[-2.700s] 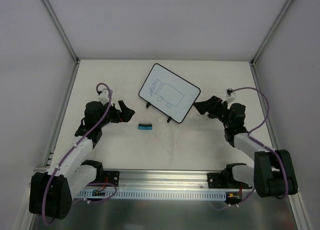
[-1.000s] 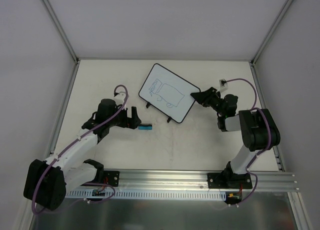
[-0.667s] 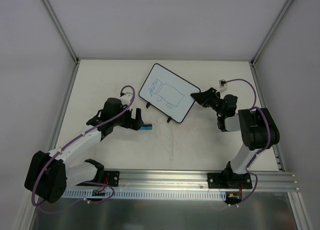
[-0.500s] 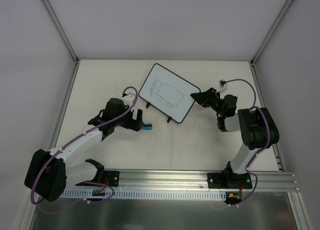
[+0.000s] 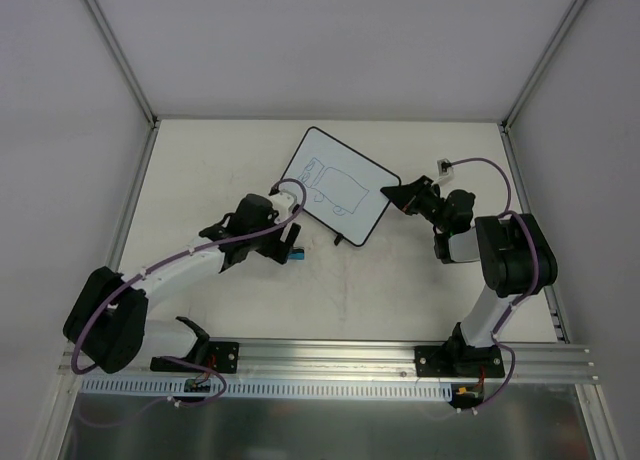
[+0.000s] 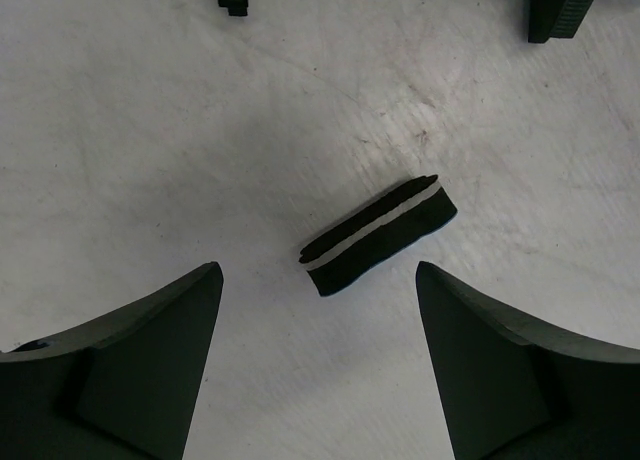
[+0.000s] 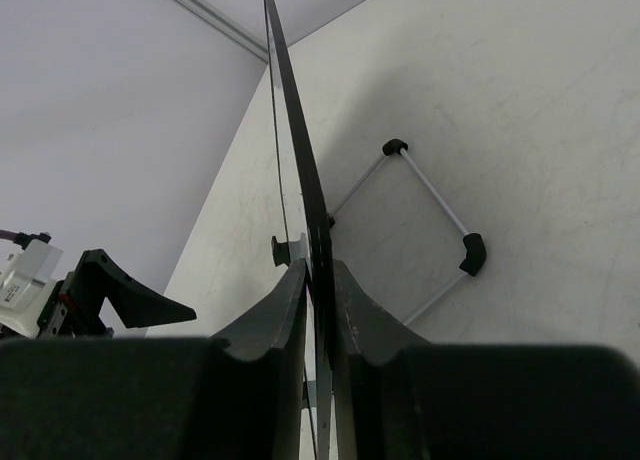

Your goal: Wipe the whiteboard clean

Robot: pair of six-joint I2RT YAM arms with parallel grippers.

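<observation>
We pinch the whiteboard (image 5: 338, 185), standing scribbled at the middle of the table (image 5: 400, 290), by its right edge with our right gripper (image 7: 318, 278); our left gripper (image 5: 289, 242) hangs spread over the eraser (image 6: 378, 235).

Plain white walls (image 5: 330, 40), aluminium corner posts (image 5: 116, 50), scuffed white tabletop (image 5: 390, 300), slotted rail (image 5: 330, 358) in front.

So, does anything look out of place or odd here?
Nothing is spilled or broken. Only the eraser lies slanted on the table between the fingers of the open left hand, not square to them. The scribbled whiteboard stands propped up, its edge clamped by the right hand.
</observation>
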